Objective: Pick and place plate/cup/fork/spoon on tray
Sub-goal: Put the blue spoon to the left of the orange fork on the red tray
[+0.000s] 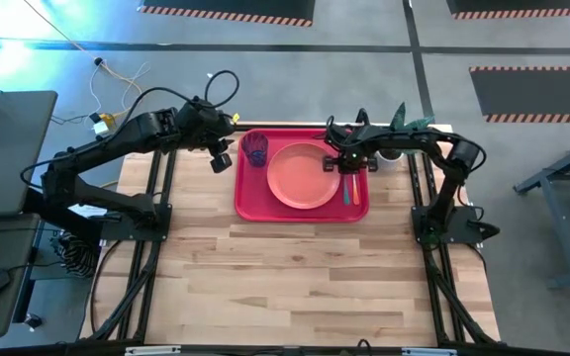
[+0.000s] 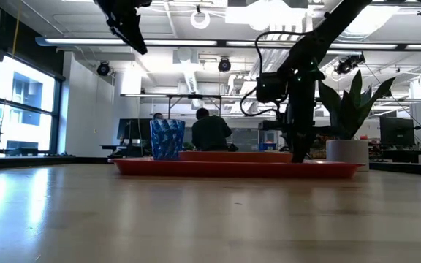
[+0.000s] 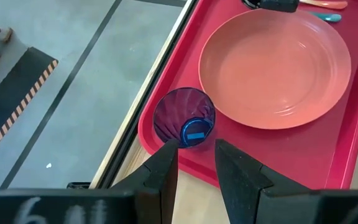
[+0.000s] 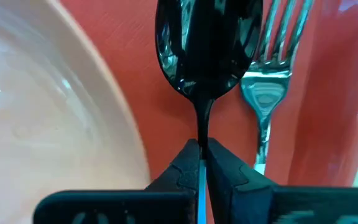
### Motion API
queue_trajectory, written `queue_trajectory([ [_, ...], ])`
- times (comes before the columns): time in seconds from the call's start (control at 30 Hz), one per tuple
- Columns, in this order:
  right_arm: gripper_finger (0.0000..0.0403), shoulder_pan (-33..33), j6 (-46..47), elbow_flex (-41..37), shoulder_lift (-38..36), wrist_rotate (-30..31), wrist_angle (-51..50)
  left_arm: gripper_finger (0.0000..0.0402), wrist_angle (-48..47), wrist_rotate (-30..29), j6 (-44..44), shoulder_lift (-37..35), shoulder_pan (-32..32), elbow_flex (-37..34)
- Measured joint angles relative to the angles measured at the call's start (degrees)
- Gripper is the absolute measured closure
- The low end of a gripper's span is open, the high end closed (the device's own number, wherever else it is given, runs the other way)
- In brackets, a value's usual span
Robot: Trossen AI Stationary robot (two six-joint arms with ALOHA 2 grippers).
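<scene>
The wooden desk point(image 1: 295, 277) carries the red tray point(image 1: 255, 206) in the upper centre of the high view. On the tray sit the pink plate point(image 1: 303, 176), the blue cup point(image 1: 255, 149) at its upper left, then the fork point(image 4: 267, 93). The right claw point(image 4: 202, 163) is clenched on the spoon point(image 4: 207, 43) at the plate's right. The left claw point(image 3: 196, 163) hangs released near the cup.

We see the right gripper point(image 1: 348, 164) lowered over the right side of the large bright red rectangular plastic tray point(image 1: 248, 203), its dark arm reaching in from the tray's right. Its jaws are pinched tight on the thin neck of the small dark-bowled, teal-handled spoon point(image 4: 207, 46). The left gripper point(image 1: 222, 158) hangs raised just off the tray's left edge, jaws slightly parted and holding nothing, its arm stretching away to the left.
</scene>
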Motion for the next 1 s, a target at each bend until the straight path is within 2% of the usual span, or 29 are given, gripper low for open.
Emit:
queue_trajectory([
  [0.87,0.0402,-0.4,-0.4,0.2,2.0,-1.1,0.1,0.0304,0.0,0.0,0.6,0.0,0.0,0.0],
  [1.0,0.0389,-0.4,-0.4,0.3,2.1,-0.8,0.2,0.0304,0.0,0.0,0.6,0.0,0.0,0.0],
])
